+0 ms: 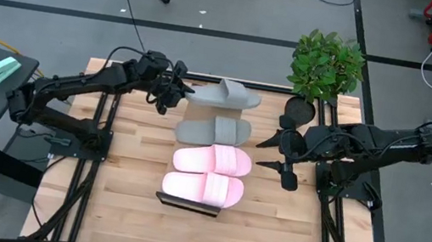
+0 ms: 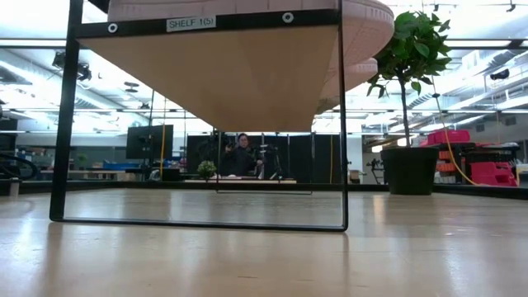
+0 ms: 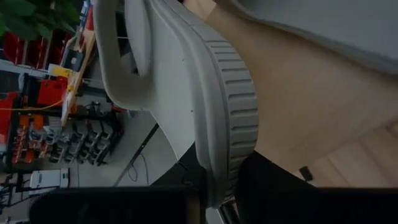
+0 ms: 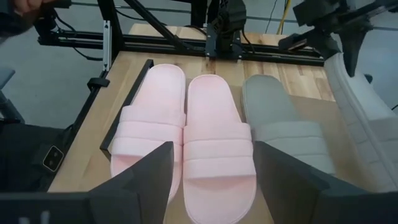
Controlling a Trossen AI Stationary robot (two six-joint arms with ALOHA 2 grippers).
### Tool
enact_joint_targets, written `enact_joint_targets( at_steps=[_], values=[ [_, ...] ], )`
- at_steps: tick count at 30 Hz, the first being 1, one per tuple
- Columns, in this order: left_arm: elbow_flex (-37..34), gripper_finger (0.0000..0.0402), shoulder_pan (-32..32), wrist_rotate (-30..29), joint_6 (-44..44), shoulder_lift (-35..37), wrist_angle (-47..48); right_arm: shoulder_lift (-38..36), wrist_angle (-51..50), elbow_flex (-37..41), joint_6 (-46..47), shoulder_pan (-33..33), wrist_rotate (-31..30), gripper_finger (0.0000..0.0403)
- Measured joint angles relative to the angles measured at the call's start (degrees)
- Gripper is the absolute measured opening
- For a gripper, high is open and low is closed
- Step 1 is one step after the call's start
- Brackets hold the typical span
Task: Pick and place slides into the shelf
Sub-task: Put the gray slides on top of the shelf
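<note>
A grey slide [image 1: 228, 95] [image 3: 186, 81] [image 4: 367, 124] stands turned on its long edge over the far end of the shelf [image 1: 186, 205] [image 2: 206, 74]. My left gripper [image 1: 176, 91] [image 3: 217, 186] is shut on it. On the shelf's plank top lie the second grey slide [image 1: 213, 130] [image 4: 286, 130] and two pink slides [image 1: 212, 160] [image 1: 201, 188] [image 4: 217, 130] [image 4: 149, 137], flat on their soles and side by side. My right gripper [image 1: 277, 158] [image 4: 211, 168] hangs open to the right of the shelf, pointing at the pink slides and touching nothing. My left gripper pinches the grey slide's heel end [image 3: 231, 174] between its two fingers, across the ribbed sole edge. The fingers come slanting down from the table's left and lie along the slide. The slide is tilted on its side, strap toward the table's right. Whether it touches the shelf, I cannot tell.
A potted plant [image 1: 326, 64] [image 2: 410, 99] stands at the table's far right corner, just beyond my right arm. A person [image 2: 242, 157] sits in the room beyond the table. Bare tabletop [image 1: 132, 168] lies left of the shelf and toward the near edge.
</note>
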State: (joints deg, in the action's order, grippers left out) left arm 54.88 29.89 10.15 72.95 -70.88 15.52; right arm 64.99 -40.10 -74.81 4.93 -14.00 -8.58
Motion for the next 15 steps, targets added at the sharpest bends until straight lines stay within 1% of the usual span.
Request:
enact_joint_targets(
  at_steps=[4, 7, 12, 15],
  values=[
    [0.0, 0.0052, -0.6, 2.1, -0.4, 1.6, 0.1, 0.0, 0.0, 0.0, 0.0, 0.0, 0.0, 0.0226],
    [0.0, 0.0052, -1.0, 5.2, -0.5, 2.7, -0.1, 0.0, 0.0, 0.0, 0.0, 0.0, 0.0, 0.0226],
    [0.0, 0.0052, 0.2, 6.4, -0.5, 3.1, 1.1, 0.0, 0.0, 0.0, 0.0, 0.0, 0.0, 0.0226],
    [0.0, 0.0052, 2.2, 10.9, -0.5, 3.1, 2.3, 0.0, 0.4, 0.0, 0.0, 0.0, 0.0, 0.0226]
  ],
)
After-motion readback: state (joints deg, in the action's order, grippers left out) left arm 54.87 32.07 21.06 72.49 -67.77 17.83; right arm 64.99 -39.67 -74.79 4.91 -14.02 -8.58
